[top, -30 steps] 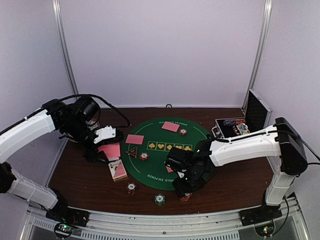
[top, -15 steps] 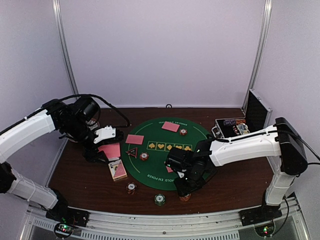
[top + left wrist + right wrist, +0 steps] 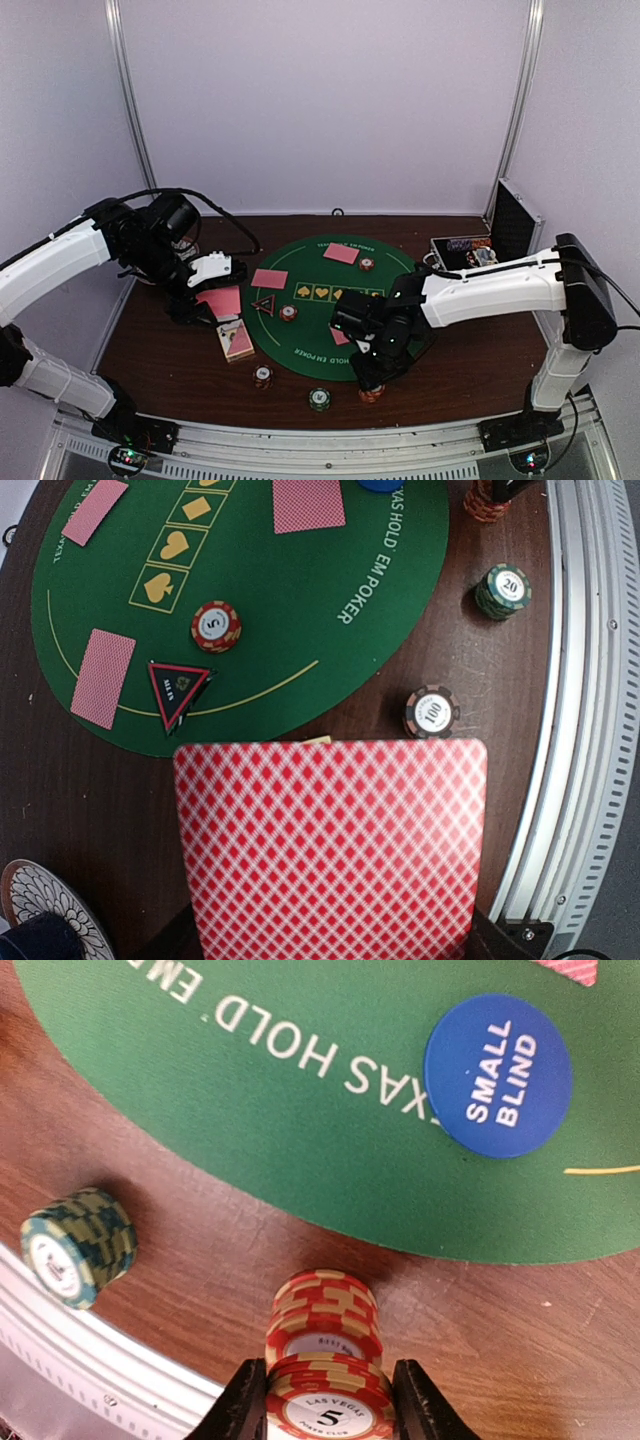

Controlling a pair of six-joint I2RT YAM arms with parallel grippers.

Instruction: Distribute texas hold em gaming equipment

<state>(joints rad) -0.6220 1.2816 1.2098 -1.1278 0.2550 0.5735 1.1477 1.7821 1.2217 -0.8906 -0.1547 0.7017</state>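
Note:
My left gripper [image 3: 203, 299] is shut on a pink-backed deck of playing cards [image 3: 330, 850], held flat above the table left of the mat; the deck hides its fingers. A card box lies below it. My right gripper [image 3: 328, 1410] is shut on a few red striped chips marked 5 [image 3: 328, 1407], just above a red chip stack [image 3: 322, 1315] on the wood near the mat's front edge [image 3: 372, 393]. Pink cards lie on the mat [image 3: 269, 278] [image 3: 341, 253] [image 3: 309, 503].
The green felt mat [image 3: 322, 330] carries a red chip [image 3: 216, 626], a triangle marker [image 3: 178, 688] and a blue small blind button [image 3: 497, 1075]. A green chip stack [image 3: 319, 398] and a 100 chip [image 3: 263, 375] sit on the wood. The metal case [image 3: 470, 252] stands open at back right.
My right arm has shifted slightly up and away from the near edge, with the red stack showing more below it. My left arm and its deck have not moved.

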